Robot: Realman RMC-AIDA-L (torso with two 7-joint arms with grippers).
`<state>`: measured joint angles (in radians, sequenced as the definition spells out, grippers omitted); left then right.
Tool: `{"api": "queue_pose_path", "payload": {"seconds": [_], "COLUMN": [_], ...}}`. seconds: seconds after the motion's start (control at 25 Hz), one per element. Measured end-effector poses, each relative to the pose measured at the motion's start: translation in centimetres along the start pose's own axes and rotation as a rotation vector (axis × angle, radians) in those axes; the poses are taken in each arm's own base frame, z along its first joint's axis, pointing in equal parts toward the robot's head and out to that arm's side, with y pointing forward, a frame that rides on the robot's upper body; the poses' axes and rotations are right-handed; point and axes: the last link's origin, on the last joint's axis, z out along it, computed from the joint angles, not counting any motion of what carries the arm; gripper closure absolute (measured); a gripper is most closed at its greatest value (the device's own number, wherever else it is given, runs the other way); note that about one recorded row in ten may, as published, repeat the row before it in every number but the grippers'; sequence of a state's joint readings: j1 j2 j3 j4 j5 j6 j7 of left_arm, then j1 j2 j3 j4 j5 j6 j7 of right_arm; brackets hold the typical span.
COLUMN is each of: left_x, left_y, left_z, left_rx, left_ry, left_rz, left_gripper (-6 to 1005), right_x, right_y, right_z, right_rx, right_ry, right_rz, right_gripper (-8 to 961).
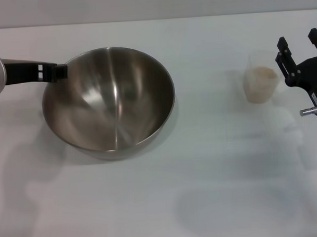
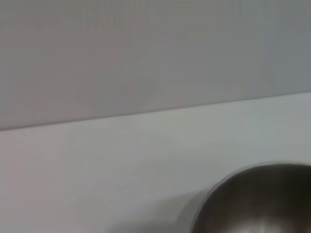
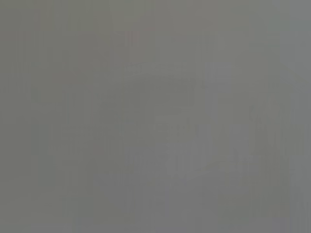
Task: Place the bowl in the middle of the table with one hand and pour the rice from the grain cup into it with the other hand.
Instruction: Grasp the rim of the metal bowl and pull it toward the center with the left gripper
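- The right wrist view was found to be a flat grey field; nothing could be made out in it.
- In the left wrist view only a cut-off arc of the bowl [image 2: 257, 201] was seen at the frame edge, on the tabletop [image 2: 121, 165], with a grey wall behind. No fingers of the left end effector were shown there.
- One bowl [image 1: 108, 100] was counted in the head view, steel, standing left of centre on the white tabletop [image 1: 205, 201]; its inside was seen bare.
- The left end effector [image 1: 60, 71] was recorded at the bowl's far-left rim, its black tip overlapping the rim in view. Whether it was pinching the rim could not be told, since the tip merged with the metal edge.
- The left arm was cut off at the frame edge, a green light showing on it.
- One grain cup [image 1: 260, 78] was counted, upright on the right side, well apart from the bowl. Its clear walls were hard to trace against the white.
- One mass of rice [image 1: 260, 84] was noted inside the cup.
- The right end effector [image 1: 299, 45] was recorded just beside the cup, its two fingers spread apart and holding nothing. The arm was partly cut off.
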<state>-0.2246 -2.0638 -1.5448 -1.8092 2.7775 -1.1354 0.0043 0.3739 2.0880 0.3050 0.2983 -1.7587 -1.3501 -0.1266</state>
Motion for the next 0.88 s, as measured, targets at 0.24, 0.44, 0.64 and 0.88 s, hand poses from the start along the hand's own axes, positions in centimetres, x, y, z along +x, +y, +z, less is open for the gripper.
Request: {"api": "queue_pose_path", "payload": {"seconds": [0.24, 0.44, 0.64, 0.88], "left_x": [-0.7, -1.2, -1.3, -1.7], "left_y": [-0.3, -0.6, -0.3, -0.2], "left_z": [1.1, 1.7, 1.7, 2.0], "left_rx": [0.003, 0.006, -0.005, -0.010], "left_ry": [-0.060, -0.093, -0.113, -0.135], "left_rz": [-0.012, -0.017, -0.006, -0.009], "left_gripper": [499, 505, 512, 520], "right_x": [0.0, 0.0, 0.0, 0.0], "right_y": [0.2, 0.2, 0.2, 0.4], "right_z": [-0.1, -0.2, -0.3, -0.4], "right_rx": [0.001, 0.002, 0.004, 0.007], "right_ry": [-0.001, 0.001, 0.000, 0.001], "right_rz": [0.014, 0.018, 0.022, 0.032], "right_gripper": [314, 314, 314, 314]}}
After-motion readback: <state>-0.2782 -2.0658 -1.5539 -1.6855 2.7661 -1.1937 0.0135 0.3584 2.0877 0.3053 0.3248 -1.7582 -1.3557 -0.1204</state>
